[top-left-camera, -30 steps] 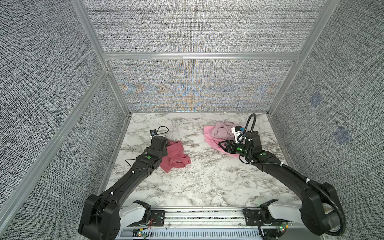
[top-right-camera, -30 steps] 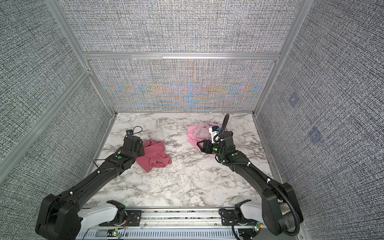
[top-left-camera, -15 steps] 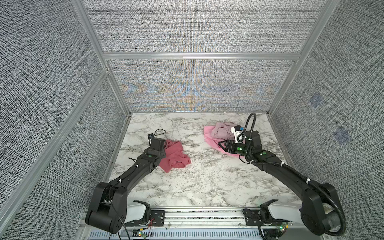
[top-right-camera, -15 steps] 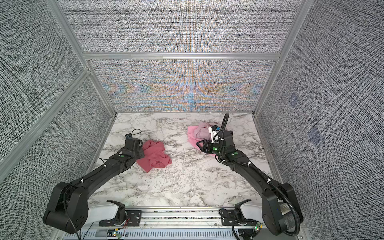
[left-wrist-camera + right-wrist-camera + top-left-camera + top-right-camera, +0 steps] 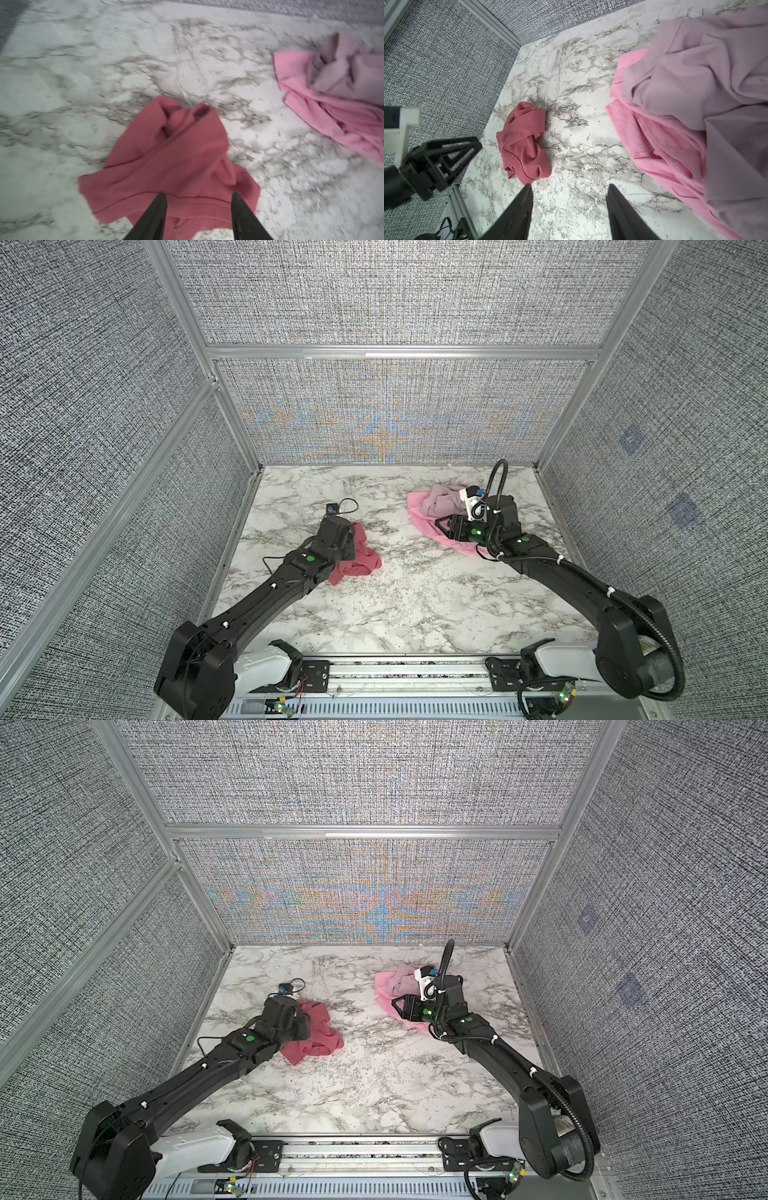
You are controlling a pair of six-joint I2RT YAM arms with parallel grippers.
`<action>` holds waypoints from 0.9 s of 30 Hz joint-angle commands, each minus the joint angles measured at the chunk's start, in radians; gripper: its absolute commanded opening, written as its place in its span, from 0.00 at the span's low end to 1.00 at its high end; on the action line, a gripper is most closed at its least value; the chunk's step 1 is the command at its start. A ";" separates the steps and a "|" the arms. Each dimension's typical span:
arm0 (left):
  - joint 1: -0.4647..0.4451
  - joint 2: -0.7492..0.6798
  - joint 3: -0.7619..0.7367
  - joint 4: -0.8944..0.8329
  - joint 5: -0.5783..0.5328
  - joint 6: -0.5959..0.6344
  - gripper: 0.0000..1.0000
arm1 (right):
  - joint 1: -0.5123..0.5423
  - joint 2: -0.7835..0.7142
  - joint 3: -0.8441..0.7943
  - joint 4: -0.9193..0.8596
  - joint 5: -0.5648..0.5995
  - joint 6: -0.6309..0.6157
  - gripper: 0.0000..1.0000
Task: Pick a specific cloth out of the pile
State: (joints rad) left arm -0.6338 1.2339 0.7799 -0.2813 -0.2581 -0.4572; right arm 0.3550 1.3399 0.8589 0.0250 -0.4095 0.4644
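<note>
In both top views the left gripper is well above the cloth, which lies where it did a second ago. Left wrist view: jaws now parted, cloth lying beneath them. Right wrist view: right gripper spread and empty, the pile beside it.

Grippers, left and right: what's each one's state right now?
Left gripper: open over the cloth, holding nothing.
Right gripper: open, empty, beside the pile.
</note>
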 commanded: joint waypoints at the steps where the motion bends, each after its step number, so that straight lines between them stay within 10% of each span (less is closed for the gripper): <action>1: -0.084 0.072 0.008 0.061 0.036 -0.016 0.53 | 0.000 0.013 0.012 -0.004 -0.022 -0.002 0.58; 27: -0.178 0.514 0.086 0.108 -0.055 -0.054 0.49 | -0.013 -0.025 -0.037 0.010 -0.025 0.011 0.58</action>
State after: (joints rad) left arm -0.8120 1.7332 0.8642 -0.1535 -0.2821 -0.5041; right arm 0.3420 1.3155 0.8246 0.0269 -0.4278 0.4717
